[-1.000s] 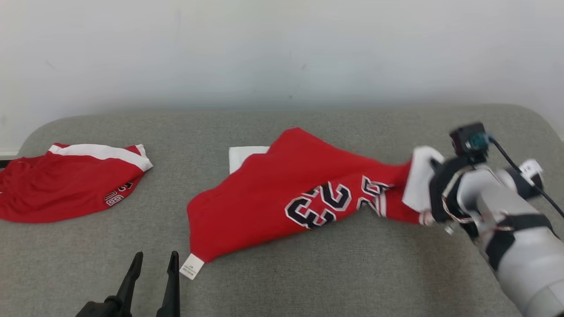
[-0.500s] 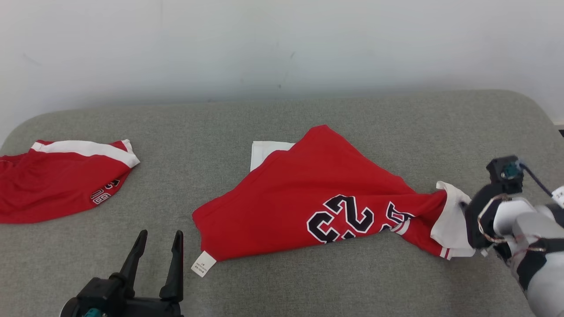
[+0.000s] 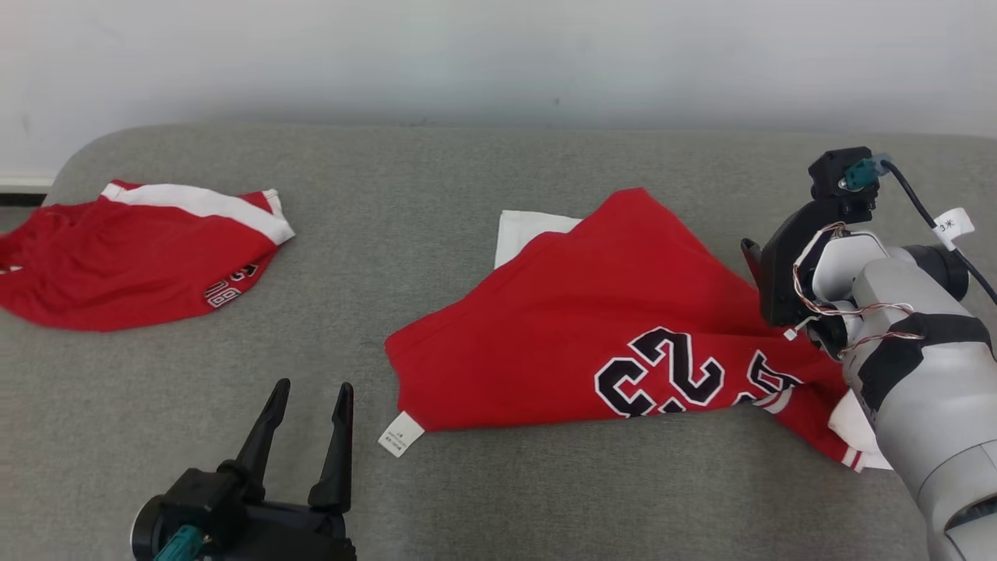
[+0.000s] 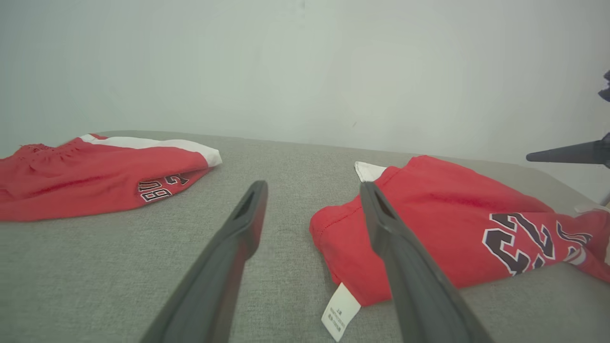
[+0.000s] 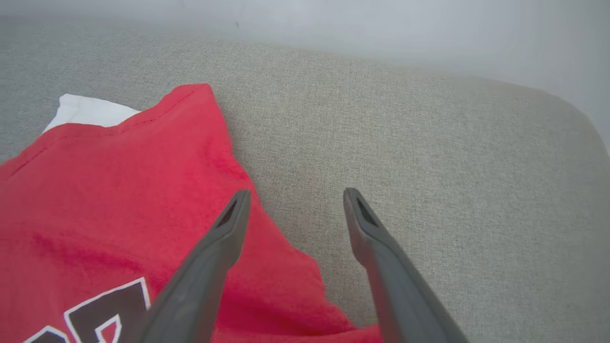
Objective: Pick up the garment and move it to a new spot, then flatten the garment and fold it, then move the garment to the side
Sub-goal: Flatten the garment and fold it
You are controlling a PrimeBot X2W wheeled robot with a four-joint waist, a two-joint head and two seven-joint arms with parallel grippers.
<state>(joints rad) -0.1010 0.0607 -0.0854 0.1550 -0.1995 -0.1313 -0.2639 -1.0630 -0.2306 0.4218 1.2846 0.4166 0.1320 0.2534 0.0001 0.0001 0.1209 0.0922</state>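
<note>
Garment point(image 3: 592, 335) lies rumpled on the grey cushion point(image 3: 467, 195); we hold left gripper point(image 3: 313, 386) and right gripper point(image 5: 296, 193) spread wide, empty, near its edges, presumably for flattening.

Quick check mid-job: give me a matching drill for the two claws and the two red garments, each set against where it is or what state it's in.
Things:
1. left claw
2. right claw
3. numbered garment
4. second red garment

States:
A. lying at the far left of the grey surface
B. open, empty, poised across the numbered garment's right edge
C. open, empty, beside the white tag
D. rumpled mid-surface, held by neither claw

Pairs: 1-C, 2-B, 3-D, 4-A
</note>
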